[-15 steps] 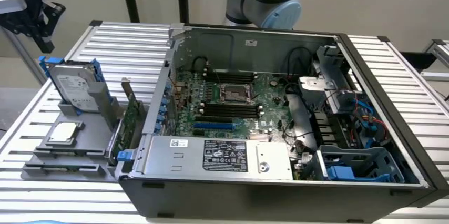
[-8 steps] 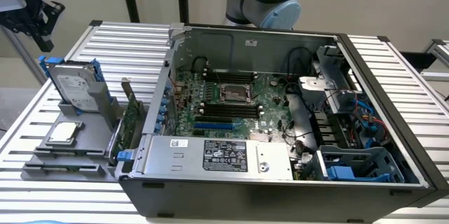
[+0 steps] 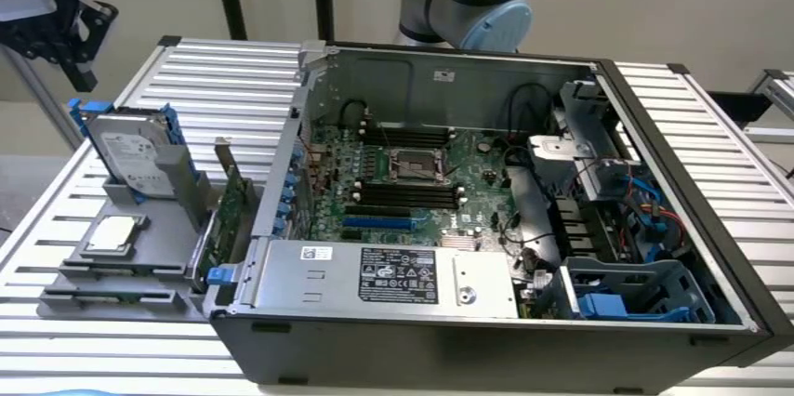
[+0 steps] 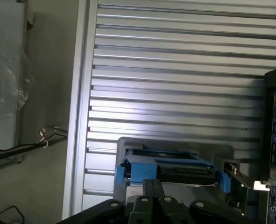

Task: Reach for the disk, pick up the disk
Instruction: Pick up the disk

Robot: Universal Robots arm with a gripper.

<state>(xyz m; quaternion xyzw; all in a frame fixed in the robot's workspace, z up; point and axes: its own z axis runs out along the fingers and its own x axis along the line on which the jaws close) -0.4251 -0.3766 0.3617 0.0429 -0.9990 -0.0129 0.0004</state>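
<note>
The disk point(image 3: 128, 156) is a silver-grey hard drive with a white label and blue rails. It stands on edge in a grey holder point(image 3: 149, 247) at the exterior view's left, beside the open computer case. My gripper point(image 3: 65, 43) hangs well above and behind it, at the top left corner, apart from it. In the wrist view the disk's blue-railed top edge point(image 4: 168, 168) lies just beyond my gripper point(image 4: 152, 183). The two black fingers point(image 4: 147, 186) sit pressed together with nothing between them.
A small square silver chip point(image 3: 112, 233) lies flat on the holder in front of the disk. A thin green circuit card point(image 3: 231, 201) stands between the disk and the open computer case point(image 3: 496, 229). The ribbed aluminium table point(image 3: 223, 80) runs under everything.
</note>
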